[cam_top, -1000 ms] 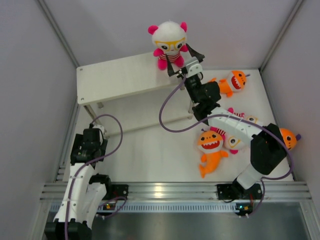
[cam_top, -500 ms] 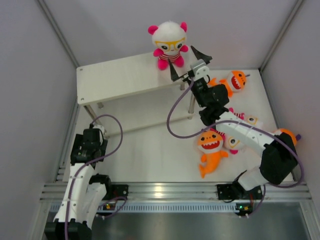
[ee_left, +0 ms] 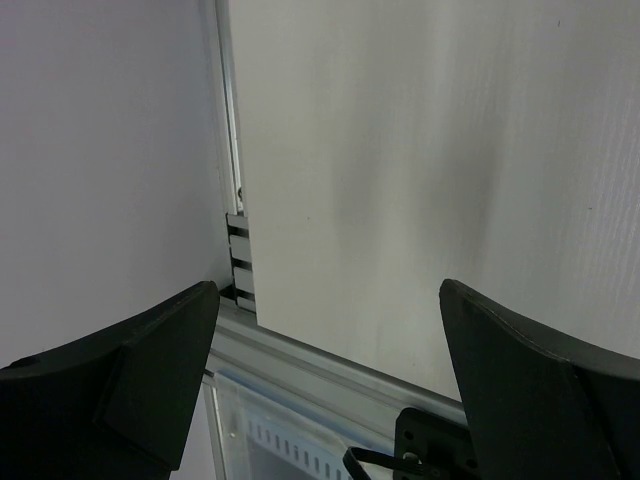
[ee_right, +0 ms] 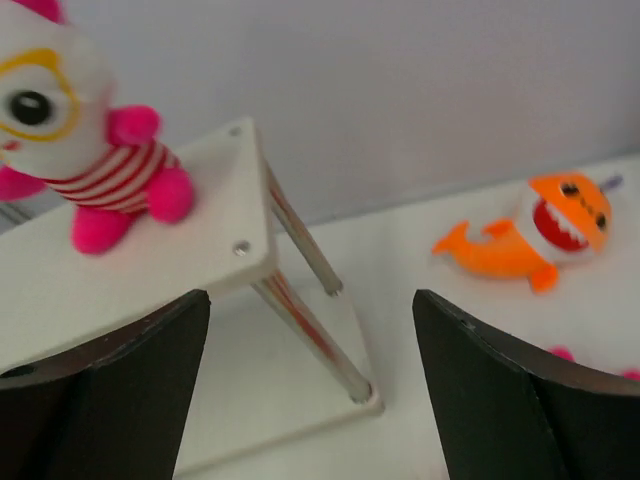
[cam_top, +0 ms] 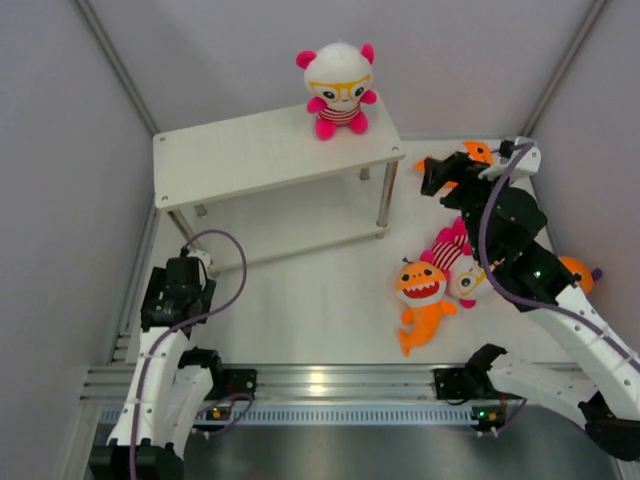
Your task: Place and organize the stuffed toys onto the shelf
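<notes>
Biggest worry from here: clipping the shelf (cam_top: 250,160) or toppling the bear (cam_top: 338,88) already sitting upright at the right end of the top board, upper middle of the overhead view. Hovering just off that corner with the right gripper (cam_top: 438,174), spread wide and holding nothing, so could easily catch a silver leg (cam_top: 385,195) on a careless swing, or shove the whole light-looking unit sideways. Next risk: going for the orange shark (ee_right: 525,235) lying at the right of the right wrist view. Squishy, rounded and finned, so probably prone to squirting out of a shallow pinch or getting snagged by a fin and dangling. Same deal with the pile at centre right of the overhead view: second shark (cam_top: 420,292) face up, touching a white-headed bear (cam_top: 466,284), so a real chance of dragging both while pinching one. Third shark (cam_top: 578,272) tucked at the far right edge, half under the right arm (cam_top: 560,310), awkward to reach. Materials-wise: fuzzy plush everywhere, pink limbs, striped shirts, yellow glasses, toothy red mouths; flat matte white boards on thin shiny round metal legs; smooth white tabletop (cam_top: 300,300). As for the left gripper (ee_left: 330,300), parked at lower left, also splayed apart and empty, well away from all of it.
</notes>
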You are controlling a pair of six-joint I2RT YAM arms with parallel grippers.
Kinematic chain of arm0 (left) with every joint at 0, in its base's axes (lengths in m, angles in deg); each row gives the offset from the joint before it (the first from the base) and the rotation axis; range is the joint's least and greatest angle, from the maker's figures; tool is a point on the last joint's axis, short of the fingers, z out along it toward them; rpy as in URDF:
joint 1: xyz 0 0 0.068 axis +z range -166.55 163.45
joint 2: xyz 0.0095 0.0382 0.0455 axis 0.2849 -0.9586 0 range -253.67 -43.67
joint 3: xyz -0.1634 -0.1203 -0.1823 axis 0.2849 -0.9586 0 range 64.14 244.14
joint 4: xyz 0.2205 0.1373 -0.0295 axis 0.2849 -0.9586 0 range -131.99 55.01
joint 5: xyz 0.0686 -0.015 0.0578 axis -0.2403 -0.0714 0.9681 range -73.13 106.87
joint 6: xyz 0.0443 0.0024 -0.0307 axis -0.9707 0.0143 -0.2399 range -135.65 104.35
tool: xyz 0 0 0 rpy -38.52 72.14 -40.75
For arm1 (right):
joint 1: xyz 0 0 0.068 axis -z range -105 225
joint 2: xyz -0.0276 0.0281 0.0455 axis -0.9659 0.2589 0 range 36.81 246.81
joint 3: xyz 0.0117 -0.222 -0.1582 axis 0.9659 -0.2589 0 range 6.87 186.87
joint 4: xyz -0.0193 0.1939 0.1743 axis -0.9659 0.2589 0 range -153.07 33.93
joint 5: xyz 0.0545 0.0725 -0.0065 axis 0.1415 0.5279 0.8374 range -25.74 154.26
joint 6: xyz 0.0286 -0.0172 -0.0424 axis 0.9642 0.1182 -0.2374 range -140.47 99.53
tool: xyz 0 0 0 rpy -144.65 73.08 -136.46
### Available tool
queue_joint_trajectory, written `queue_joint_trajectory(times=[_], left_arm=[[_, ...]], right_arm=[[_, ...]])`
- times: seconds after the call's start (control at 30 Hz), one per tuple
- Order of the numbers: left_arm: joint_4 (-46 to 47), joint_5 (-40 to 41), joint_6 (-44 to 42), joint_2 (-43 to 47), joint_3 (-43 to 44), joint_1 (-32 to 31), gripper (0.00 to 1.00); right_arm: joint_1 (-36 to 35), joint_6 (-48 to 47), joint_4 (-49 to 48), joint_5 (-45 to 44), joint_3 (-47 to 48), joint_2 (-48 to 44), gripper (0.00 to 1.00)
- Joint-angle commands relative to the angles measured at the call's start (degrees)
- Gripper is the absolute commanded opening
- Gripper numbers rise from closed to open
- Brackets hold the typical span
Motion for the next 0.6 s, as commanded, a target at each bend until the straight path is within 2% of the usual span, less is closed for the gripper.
queue_joint_trajectory(times=[0.0,0.03,0.1,0.13,0.2,0.23,0.3,0.33,0.43,0.57], left_arm=[[0.1,0.8,-1.6,1.3,0.6,0.4,0.98],[0.1,0.7,-1.6,1.5,0.6,0.3,0.98],[0.1,0.4,-1.6,1.9,0.4,0.4,0.98],[0.0,0.0,-1.7,2.2,0.3,0.3,0.98],[0.0,-0.6,-1.7,2.4,0.1,0.3,0.98],[0.1,-1.0,-1.6,2.6,0.0,0.3,0.98],[0.0,-1.0,-1.5,2.8,-0.1,0.4,0.98],[0.0,-0.7,-1.6,3.1,-0.2,0.3,0.98],[0.0,-0.6,-1.7,3.5,-0.3,0.2,0.98],[0.0,-1.0,-2.5,3.2,0.2,0.2,0.98]], right_arm=[[1.8,24.4,37.1,-14.5,-0.2,0.0,0.85],[3.4,31.1,43.0,-12.1,-2.7,-0.4,0.86],[7.2,33.9,44.0,-6.7,-6.7,-1.1,0.87],[13.9,33.5,41.8,0.0,-10.7,-1.4,0.87],[23.3,32.9,38.7,6.3,-13.7,-1.4,0.87],[32.5,32.5,37.1,10.5,-15.4,-0.7,0.86],[39.3,32.8,34.5,10.5,-16.2,0.7,0.87],[45.7,34.1,33.7,10.0,-16.5,2.2,0.87],[53.8,37.0,30.9,9.6,-16.7,5.6,0.87],[56.6,38.0,26.5,13.3,-13.8,12.4,0.86]])
